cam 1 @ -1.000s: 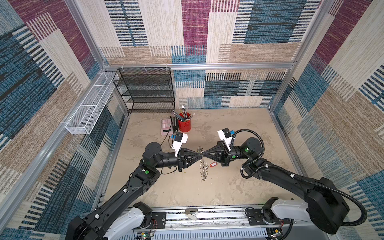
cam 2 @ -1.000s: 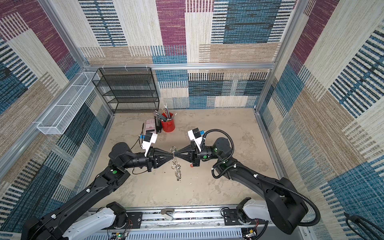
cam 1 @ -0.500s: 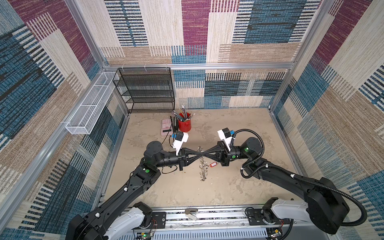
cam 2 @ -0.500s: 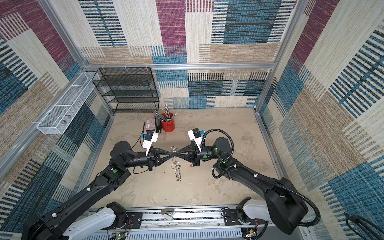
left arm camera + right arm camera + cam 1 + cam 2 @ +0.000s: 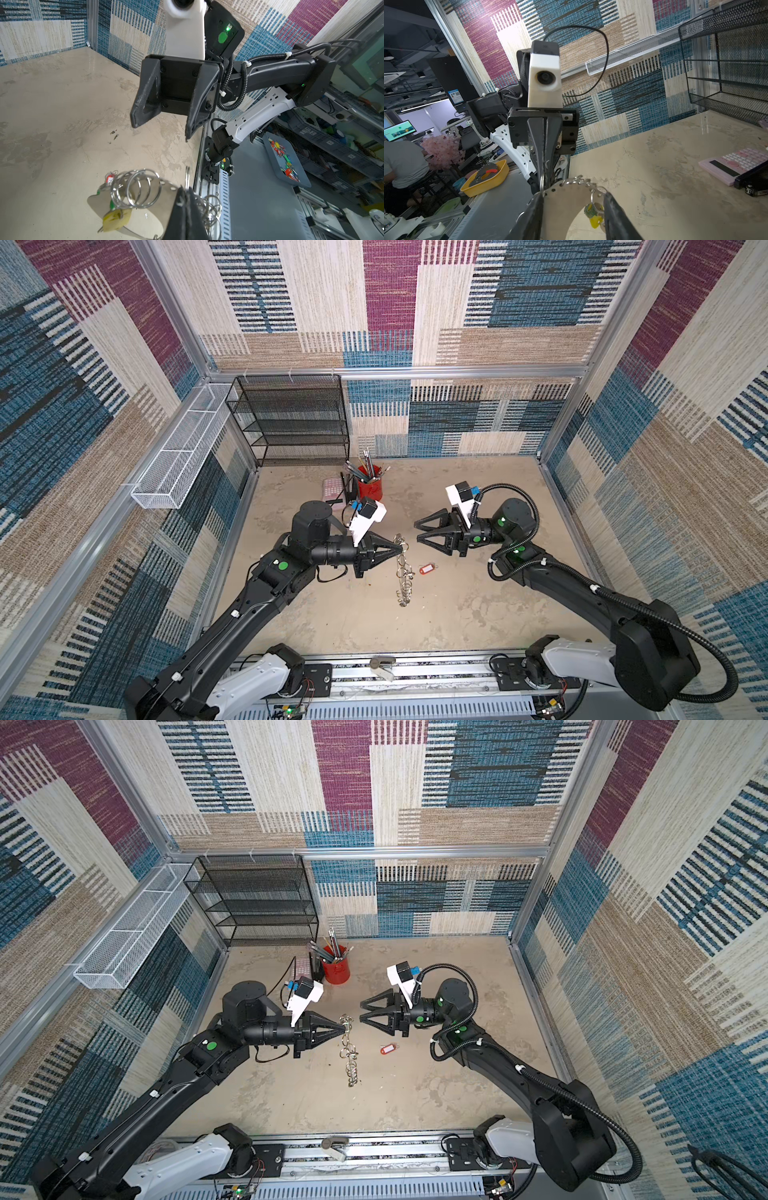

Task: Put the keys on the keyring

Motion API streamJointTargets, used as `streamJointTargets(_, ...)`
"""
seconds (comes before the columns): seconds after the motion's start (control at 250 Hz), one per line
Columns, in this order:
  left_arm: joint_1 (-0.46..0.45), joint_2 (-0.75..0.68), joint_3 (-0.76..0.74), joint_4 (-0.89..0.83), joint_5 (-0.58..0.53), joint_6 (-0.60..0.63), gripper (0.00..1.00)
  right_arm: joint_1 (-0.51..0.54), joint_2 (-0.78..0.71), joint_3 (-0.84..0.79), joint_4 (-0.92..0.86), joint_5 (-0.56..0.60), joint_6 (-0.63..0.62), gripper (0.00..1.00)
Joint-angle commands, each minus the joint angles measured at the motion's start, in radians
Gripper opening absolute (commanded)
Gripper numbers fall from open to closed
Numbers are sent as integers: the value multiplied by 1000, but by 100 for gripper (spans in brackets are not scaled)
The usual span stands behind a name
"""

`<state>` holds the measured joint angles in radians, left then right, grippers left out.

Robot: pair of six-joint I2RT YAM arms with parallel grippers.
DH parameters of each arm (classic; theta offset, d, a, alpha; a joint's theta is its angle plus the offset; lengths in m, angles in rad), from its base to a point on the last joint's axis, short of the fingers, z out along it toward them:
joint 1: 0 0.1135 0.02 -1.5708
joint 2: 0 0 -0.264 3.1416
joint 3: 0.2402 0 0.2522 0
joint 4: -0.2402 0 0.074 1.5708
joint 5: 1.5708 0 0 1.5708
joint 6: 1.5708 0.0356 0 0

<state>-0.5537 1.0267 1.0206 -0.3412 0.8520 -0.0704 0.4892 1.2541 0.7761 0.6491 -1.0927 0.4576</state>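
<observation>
Two claws mid-frame: left claw point(image 5: 401, 548) pinches keyring point(image 5: 405, 576); right claw point(image 5: 416, 531) gapes empty; thin pinch risks keyring slipping.

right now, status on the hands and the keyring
Left hand shut on keyring, hanging from it. Right hand open, clear of it. Red-tagged key loose on table, nothing over it.

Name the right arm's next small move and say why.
Probably lower the right gripper, open and empty, onto the red-tagged key lying loose on the table nearby and grasp it: the left gripper is shut on the keyring.
</observation>
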Motion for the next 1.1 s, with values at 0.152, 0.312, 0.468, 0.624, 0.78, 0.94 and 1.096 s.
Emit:
streamJointTargets(0.152, -2, 89, 199, -408, -20, 252, 0, 16, 1, 12, -80, -64, -64, 55)
streamJointTargets(0.312, -3, 136, 272, -490, -33, 294, 0, 50, 3, 18, -111, -59, -95, 56)
streamJointTargets(0.468, -8, 194, 351, -567, -45, 323, 0, 71, 16, 22, -117, -57, -109, 54)
streamJointTargets(0.624, -21, 244, 418, -622, -66, 342, 0, 88, 30, 33, -136, -53, -130, 46)
streamJointTargets(0.78, -37, 281, 462, -664, -95, 357, 0, 93, 30, 35, -136, -49, -134, 39)
streamJointTargets(0.94, -48, 298, 485, -679, -115, 360, 0, 94, 28, 32, -145, -44, -142, 34)
streamJointTargets(1.096, -51, 307, 503, -681, -123, 359, 0, 94, 30, 33, -156, -36, -153, 26)
